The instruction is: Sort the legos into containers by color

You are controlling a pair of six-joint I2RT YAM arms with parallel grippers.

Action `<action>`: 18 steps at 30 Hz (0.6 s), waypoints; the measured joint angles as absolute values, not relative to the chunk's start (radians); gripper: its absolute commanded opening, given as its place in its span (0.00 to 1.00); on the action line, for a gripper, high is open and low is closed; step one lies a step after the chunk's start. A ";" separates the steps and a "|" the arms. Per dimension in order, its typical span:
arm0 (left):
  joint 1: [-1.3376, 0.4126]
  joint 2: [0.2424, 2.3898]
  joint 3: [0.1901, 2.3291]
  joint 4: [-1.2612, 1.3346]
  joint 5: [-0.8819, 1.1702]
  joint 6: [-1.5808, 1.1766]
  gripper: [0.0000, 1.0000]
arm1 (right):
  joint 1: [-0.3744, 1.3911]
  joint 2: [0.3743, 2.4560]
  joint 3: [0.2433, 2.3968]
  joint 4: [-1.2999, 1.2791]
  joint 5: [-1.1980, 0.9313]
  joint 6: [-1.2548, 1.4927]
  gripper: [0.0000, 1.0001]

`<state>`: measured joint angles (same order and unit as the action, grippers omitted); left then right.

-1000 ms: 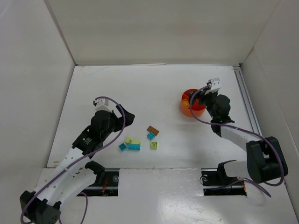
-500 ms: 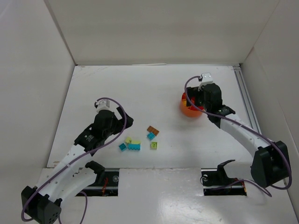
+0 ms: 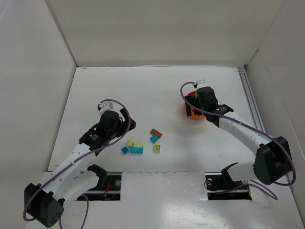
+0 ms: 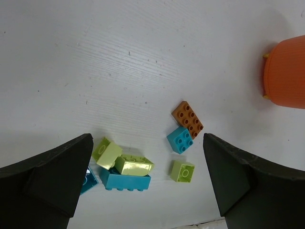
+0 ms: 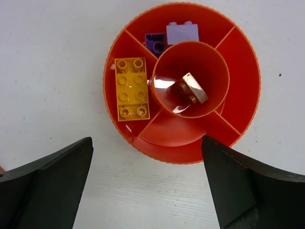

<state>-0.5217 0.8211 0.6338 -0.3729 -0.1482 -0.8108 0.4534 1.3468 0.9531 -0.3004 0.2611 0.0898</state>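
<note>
The left pincer [image 4: 147,139] stood fully spread and empty above the white table [image 4: 143,52]. Between its fingers, toward the right one, a brown rectangular plastic brick [image 4: 188,119] lay touching a small teal brick [image 4: 180,140], with a lime square brick [image 4: 182,171] just beside them. By the left finger sat a cluster of pale yellow-green bricks [image 4: 106,151] against a long teal brick [image 4: 125,180].

The right pincer [image 5: 147,139] likewise gaped empty, directly over the round orange plastic divided bowl [image 5: 240,81]. The bowl held an orange brick [image 5: 131,89], purple bricks [image 5: 155,43] and a tan piece [image 5: 190,88] in separate compartments.

Judgement: sorting was partly done. The next pick calls for descent and closure on one isolated loose brick.
</note>
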 measured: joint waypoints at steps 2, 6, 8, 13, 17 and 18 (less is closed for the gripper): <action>-0.522 0.848 0.646 -0.376 -0.150 -0.815 1.00 | 0.461 1.347 0.953 -0.322 0.264 0.096 1.00; -0.521 0.902 0.683 -0.383 -0.155 -0.821 1.00 | 0.485 1.339 0.952 -0.361 0.264 0.103 1.00; -0.521 0.931 0.702 -0.384 -0.157 -0.821 1.00 | 0.493 1.333 0.952 -0.381 0.264 0.103 1.00; -0.522 0.992 0.749 -0.392 -0.157 -0.821 1.00 | 0.540 1.328 0.952 -0.421 0.269 0.107 1.00; -0.522 1.016 0.775 -0.404 -0.157 -0.820 1.00 | 0.598 1.328 0.952 -0.441 0.266 0.114 1.00; -0.522 1.020 0.781 -0.408 -0.157 -0.820 1.00 | 0.606 1.328 0.952 -0.444 0.266 0.116 1.00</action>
<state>-0.5217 1.0199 0.7815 -0.4084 -0.1574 -0.8204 0.6064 1.3281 0.9520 -0.4442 0.2657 0.1162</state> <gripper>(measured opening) 0.997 0.995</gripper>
